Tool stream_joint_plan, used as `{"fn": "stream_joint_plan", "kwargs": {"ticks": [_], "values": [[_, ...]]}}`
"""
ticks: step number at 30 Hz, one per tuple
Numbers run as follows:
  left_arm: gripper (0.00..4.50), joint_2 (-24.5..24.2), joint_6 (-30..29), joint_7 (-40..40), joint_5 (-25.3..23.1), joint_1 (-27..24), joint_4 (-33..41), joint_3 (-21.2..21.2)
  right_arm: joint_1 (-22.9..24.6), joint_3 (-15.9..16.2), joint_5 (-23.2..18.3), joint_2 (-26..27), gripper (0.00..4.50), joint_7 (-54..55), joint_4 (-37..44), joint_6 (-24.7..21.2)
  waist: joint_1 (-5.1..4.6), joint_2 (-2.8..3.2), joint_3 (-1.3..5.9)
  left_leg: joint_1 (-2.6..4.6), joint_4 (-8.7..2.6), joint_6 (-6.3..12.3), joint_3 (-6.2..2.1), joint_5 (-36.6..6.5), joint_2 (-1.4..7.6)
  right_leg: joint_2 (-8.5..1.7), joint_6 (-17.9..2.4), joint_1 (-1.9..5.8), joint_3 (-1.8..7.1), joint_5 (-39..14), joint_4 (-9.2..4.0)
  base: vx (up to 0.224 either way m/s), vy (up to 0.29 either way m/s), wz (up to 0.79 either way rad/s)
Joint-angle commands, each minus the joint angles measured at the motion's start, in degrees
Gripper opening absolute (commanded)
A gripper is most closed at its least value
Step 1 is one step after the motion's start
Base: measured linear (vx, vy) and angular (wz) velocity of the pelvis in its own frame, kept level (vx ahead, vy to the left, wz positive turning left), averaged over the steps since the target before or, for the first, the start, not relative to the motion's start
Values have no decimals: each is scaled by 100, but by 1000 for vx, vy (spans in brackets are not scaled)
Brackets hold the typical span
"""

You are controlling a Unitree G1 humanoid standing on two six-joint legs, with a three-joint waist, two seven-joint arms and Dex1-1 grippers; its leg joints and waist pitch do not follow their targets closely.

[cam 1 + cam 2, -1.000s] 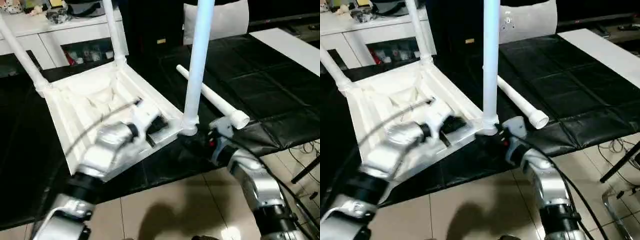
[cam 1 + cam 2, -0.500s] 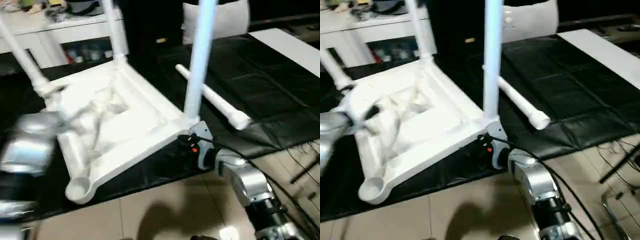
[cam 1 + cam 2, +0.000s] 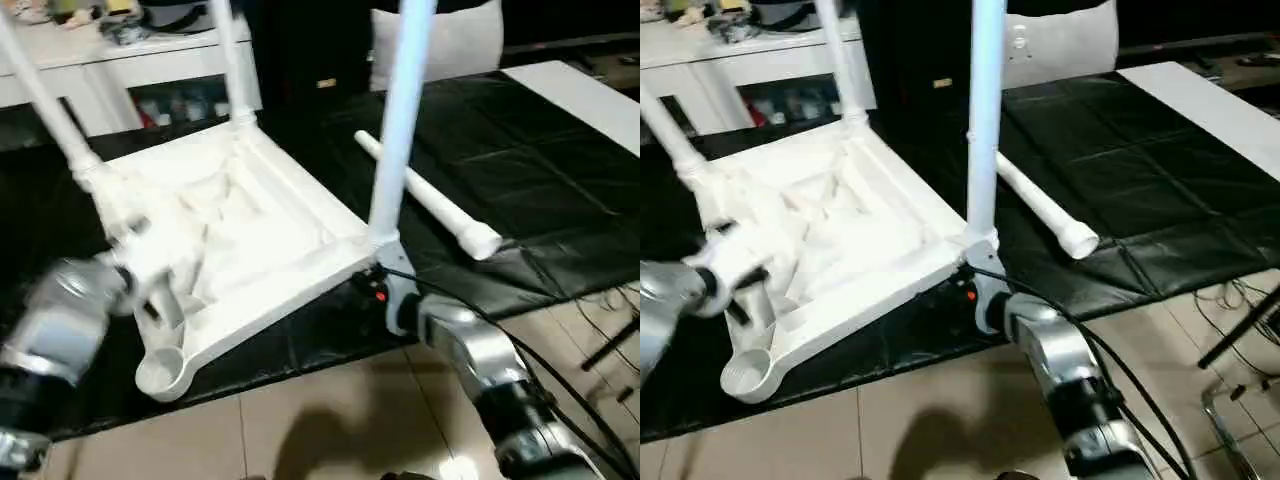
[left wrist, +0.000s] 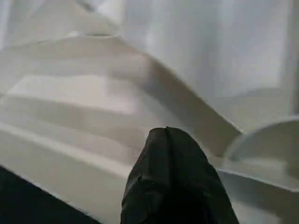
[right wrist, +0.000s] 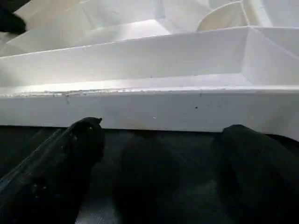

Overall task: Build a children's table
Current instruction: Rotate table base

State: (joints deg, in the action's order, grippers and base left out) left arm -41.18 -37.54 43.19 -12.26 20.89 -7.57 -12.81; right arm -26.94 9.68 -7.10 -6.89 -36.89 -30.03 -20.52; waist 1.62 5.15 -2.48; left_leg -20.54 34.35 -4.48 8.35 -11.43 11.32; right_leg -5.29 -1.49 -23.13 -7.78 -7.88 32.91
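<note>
Upturned white plastic ribbed tabletop (image 3: 250,240) on black padded mat (image 3: 520,180), three white tubular legs (image 3: 400,120) upright; left gripper (image 4: 175,175) clenched over its ribs, right gripper (image 5: 159,163) spread beside its rim

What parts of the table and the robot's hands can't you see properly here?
- Tops of the three standing legs: cut off by the top edge in both eye views.
- Right gripper: in the eye views, dark fingers hard to make out against the black mat.
- Left gripper: blurred in the eye views.
- Part of the loose leg: behind the near standing leg.
</note>
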Motion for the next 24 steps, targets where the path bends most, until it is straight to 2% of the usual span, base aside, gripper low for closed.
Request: {"fn": "stream_joint_plan", "kwargs": {"ticks": [1, 2, 6, 9, 11, 12, 13, 14, 16, 21, 24], "values": [[7, -279, -142, 590, -6, -175, 82, -364, -308, -53, 83, 59, 450, 224, -324, 222, -4, 46, 302, -3, -460, 103, -52, -1976, 92, -353, -759, 313, 279, -2615, -434, 0, 0, 0], [7, -359, -156, 750, 12, -203, 125, -447, -384, -72, 93, 73, 450, 250, -420, 266, -28, 71, 291, 2, -468, 95, -67, -2075, 97, -356, -708, 306, 278, -2810, -450, 0, 0, 0], [7, -498, -46, 1368, 322, -301, 406, -576, -771, -135, 143, 123, 450, 301, -889, 487, -109, 67, 293, 3, -465, 89, -84, -2095, 80, -338, -727, 309, 298, -2787, -419, 0, 0, 0], [7, -508, -8, 1409, 318, -295, 440, -617, -928, -145, 176, 141, 450, 314, -1103, 589, -160, 85, 310, 13, -456, 123, -70, -2011, 88, -329, -920, 296, 327, -2483, -383, 0, 0, 0], [7, -412, 112, 1146, 210, -215, 303, -554, -1044, -162, 210, 153, 450, 338, -1276, 683, -166, 80, 309, -1, -451, 154, -58, -1948, 74, -313, -969, 312, 323, -2391, -372, 0, 0, 0], [7, -301, 216, 906, 193, -119, 174, -438, -1104, -172, 217, 154, 450, 345, -1368, 726, -170, 29, 318, -7, -445, 177, -47, -1904, 68, -307, -971, 314, 321, -2375, -377, 0, 0, 0], [7, -49, 265, 450, 231, 86, -35, -144, -1183, -185, 224, 152, 450, 344, -1511, 798, -154, 51, 318, 11, -425, 187, -35, -1854, 56, -310, -960, 309, 320, -2428, -380, 0, 0, 0], [7, 72, 244, 244, 258, 180, -117, 4, -1213, -189, 227, 151, 450, 341, -1571, 831, -151, 26, 319, -1, -407, 205, -18, -1762, 43, -308, -938, 318, 310, -2485, -383, 0, 0, 0], [7, 163, 204, 66, 320, 339, -179, 226, -1246, -175, 253, 148, 450, 330, -1679, 905, -111, 45, 338, 24, -406, 215, -20, -1693, 60, -311, -892, 302, 312, -2492, -400, 0, 0, 0], [7, -212, 16, -2, 32, 382, -185, 231, -1215, -170, 295, 145, 450, 249, -1767, 995, -121, 12, 335, -29, -426, 246, -49, -1687, 73, -304, -947, 334, 313, -2291, -347, 0, 0, 0], [7, -407, -2, 37, -107, 312, -253, 142, -1240, -191, 327, 136, 450, 217, -1928, 1108, -118, 36, 343, -5, -418, 271, -35, -1577, 84, -307, -1044, 308, 328, -2105, -335, 0, 0, 0]]}}
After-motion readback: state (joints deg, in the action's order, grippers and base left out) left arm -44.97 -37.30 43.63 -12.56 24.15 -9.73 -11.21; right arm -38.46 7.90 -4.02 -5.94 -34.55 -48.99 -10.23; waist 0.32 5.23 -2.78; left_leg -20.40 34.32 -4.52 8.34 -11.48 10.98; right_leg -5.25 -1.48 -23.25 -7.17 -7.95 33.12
